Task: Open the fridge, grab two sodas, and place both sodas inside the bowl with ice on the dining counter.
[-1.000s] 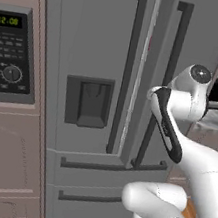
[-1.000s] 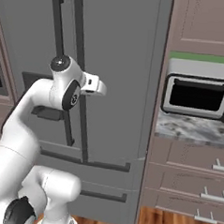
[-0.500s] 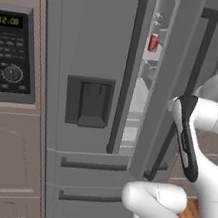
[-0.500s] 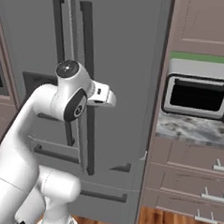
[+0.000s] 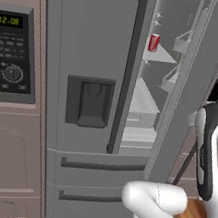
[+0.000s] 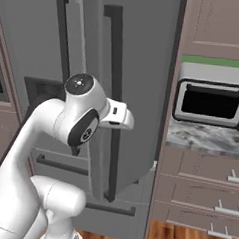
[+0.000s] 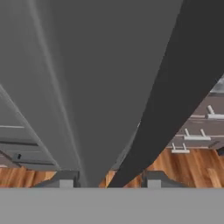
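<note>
Left base view is showing the fridge (image 5: 105, 54) with its right door swinging open and a red soda (image 5: 153, 42) sitting on an upper shelf. The gripper (image 7: 107, 180) is straddling the door handle (image 7: 175, 87), grip unclear. Both sodas are waiting to be fetched.

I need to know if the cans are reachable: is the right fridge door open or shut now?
Open. The right fridge door is swung outward, exposing the shelves and a red soda can inside.
</note>
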You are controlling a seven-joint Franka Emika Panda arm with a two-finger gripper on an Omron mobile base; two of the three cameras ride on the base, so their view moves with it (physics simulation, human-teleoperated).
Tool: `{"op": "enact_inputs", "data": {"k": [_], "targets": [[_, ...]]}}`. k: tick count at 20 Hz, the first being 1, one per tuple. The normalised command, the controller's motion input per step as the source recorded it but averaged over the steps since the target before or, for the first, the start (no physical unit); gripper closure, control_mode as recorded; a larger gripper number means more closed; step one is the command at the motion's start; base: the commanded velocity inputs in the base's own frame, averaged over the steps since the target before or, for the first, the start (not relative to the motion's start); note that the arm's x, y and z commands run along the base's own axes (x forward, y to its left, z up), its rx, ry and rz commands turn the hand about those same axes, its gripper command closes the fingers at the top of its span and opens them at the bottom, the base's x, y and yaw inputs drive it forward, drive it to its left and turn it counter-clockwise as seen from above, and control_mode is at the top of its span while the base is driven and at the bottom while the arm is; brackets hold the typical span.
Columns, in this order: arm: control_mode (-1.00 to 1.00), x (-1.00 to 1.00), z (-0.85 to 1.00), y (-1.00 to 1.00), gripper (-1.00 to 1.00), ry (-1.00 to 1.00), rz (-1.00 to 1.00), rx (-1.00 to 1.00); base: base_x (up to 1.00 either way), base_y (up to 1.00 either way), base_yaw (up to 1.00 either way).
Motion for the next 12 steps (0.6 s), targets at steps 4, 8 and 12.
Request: {"op": "enact_inputs", "data": {"k": [4,8,12], "targets": [[-1.0,-0.7,0.0,0.17,-1.0,-0.02,0.07,-0.05,0.0,0.0,0.0],[-1.0,-0.54,0.02,0.47,-1.0,-0.01,0.0,-0.05,0.0,0.0,0.0],[-1.0,-0.25,0.07,0.78,-1.0,0.0,-0.01,-0.09,0.0,0.0,0.0]]}}
